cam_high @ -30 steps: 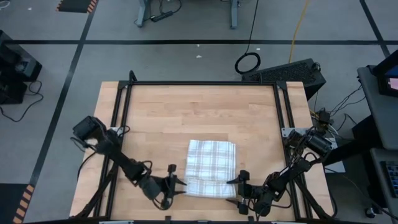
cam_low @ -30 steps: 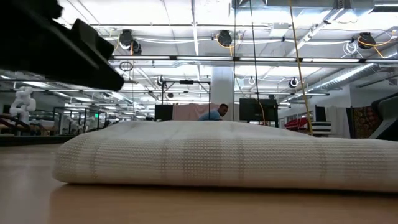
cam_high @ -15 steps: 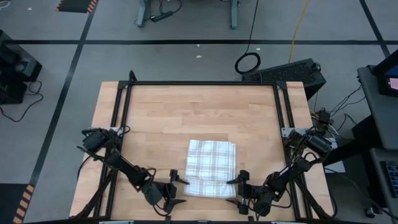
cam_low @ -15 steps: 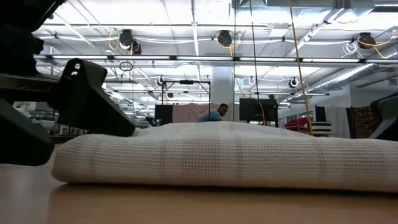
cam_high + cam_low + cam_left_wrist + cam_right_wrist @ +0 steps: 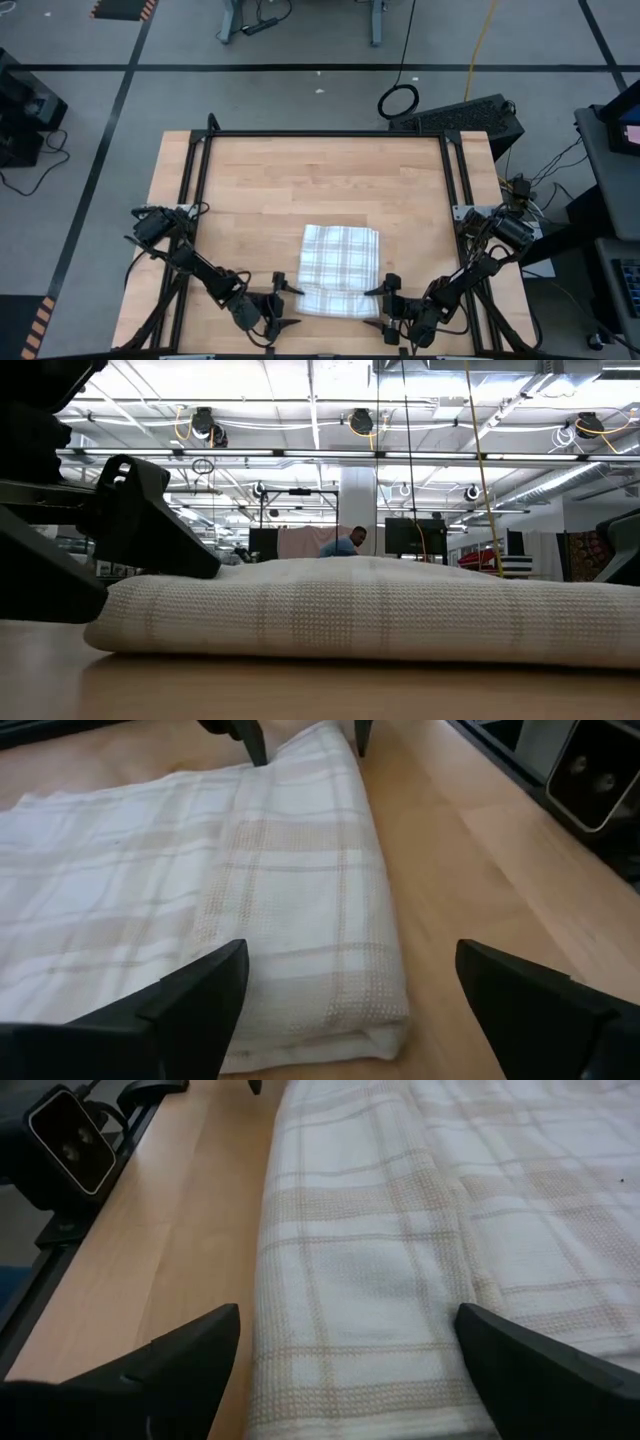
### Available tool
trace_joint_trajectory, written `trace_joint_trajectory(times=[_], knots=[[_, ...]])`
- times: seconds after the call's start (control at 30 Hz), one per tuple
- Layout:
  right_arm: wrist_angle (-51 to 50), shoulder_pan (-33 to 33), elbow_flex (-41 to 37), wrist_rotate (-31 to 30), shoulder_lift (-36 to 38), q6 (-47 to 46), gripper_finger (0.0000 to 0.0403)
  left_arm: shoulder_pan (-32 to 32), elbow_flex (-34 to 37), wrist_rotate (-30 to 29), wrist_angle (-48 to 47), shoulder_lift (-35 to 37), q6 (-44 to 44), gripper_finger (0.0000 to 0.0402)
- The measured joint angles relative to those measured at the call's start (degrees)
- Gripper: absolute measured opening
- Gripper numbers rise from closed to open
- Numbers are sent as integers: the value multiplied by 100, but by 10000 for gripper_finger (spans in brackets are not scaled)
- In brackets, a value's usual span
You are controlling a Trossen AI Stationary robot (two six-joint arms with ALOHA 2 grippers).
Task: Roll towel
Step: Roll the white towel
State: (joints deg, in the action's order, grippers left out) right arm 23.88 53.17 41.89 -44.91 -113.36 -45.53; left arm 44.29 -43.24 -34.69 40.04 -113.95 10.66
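At the near edge of the table, the towel lay folded into a flat rectangle, with a thicker doubled band along its near side. I judged that band to be the start of the roll, since it stood higher than the rest of the cloth in the low view.

My left claw sat at the towel's near left corner with its fingers spread wide and nothing between them. The left wrist view showed both fingers straddling the end of the doubled band, one over the cloth, the other over bare wood. I took this placing as preparation to pinch that end.

My right claw was at the opposite near corner, likewise spread and empty, its fingers bracketing the other end of the band. The matched placing suggested that both ends were meant to be taken together, so the roll would turn evenly and not skew.

Rolling had barely begun. Risk noted: the thin cloth could slip or bunch if only the top layer were caught.
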Motion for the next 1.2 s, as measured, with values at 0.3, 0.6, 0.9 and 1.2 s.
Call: trace_joint_trajectory(times=[0.3,0.6,0.9,1.2], knots=[[2,0,0,2,0,-10,364,-88,0,-53,-192,0,96,361],[-7,4,0,2,0,164,363,-231,0,18,-415,-2,580,361],[-24,4,-4,-182,-13,419,306,-356,-12,163,-872,13,1095,297],[5,2,-7,-313,-13,550,177,-356,-9,223,-871,11,1143,162]])
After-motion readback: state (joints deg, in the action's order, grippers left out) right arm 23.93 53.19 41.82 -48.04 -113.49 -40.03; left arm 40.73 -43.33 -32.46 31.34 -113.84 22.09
